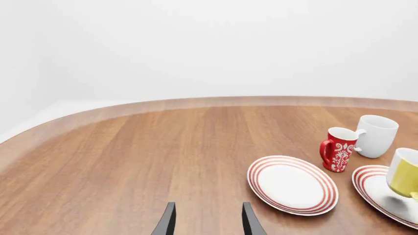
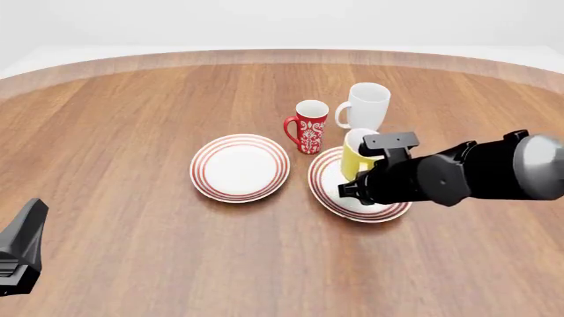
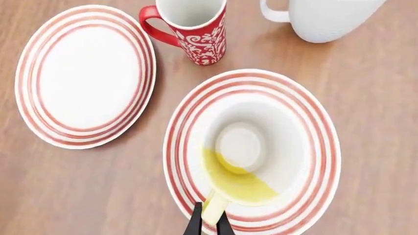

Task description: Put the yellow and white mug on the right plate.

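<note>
The yellow and white mug [image 2: 355,157] is over the right plate [image 2: 323,181], upright. I cannot tell whether it touches the plate. In the right wrist view I look down into its white inside [image 3: 251,147]. My right gripper [image 3: 210,226] is shut on its yellow handle [image 3: 213,209], above the ringed rim [image 3: 181,127]. The right arm [image 2: 440,175] reaches in from the right. My left gripper [image 1: 207,223] is open and empty, low over bare wood at the near left [image 2: 24,251]. The left wrist view shows the mug [image 1: 405,172] over the plate [image 1: 369,183].
The matching left plate [image 2: 240,166] lies just left of the right one. A red white-patterned mug [image 2: 308,127] and a taller all-white mug [image 2: 366,105] stand right behind the plates. The table's curved far edge [image 2: 264,56] runs across the back.
</note>
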Available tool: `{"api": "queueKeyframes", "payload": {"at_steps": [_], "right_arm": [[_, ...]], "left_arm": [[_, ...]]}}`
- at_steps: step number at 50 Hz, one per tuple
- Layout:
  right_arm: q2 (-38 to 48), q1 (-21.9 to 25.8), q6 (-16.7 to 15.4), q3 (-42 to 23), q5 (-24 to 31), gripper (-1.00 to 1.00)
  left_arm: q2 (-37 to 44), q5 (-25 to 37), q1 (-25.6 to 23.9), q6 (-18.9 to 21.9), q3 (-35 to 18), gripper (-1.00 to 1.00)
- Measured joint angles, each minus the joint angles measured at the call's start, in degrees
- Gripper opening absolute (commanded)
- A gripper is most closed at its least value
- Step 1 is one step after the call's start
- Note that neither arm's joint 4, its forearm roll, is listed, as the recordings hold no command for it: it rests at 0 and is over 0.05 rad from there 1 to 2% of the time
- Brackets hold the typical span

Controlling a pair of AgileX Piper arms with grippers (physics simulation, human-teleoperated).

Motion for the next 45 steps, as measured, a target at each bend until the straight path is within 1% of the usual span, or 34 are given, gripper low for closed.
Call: {"api": "queueKeyframes", "payload": {"at_steps": [18, 45], "right_arm": [[2.8, -0.5, 0.2, 0.3, -2.6, -1.0], [5.3, -0.9, 0.2, -0.9, -3.8, -1.0]], "left_arm": [[0.0, 0.0, 0.0, 0.0, 0.0, 1.0], [0.0, 0.0, 0.0, 0.0, 0.0, 1.0]]}}
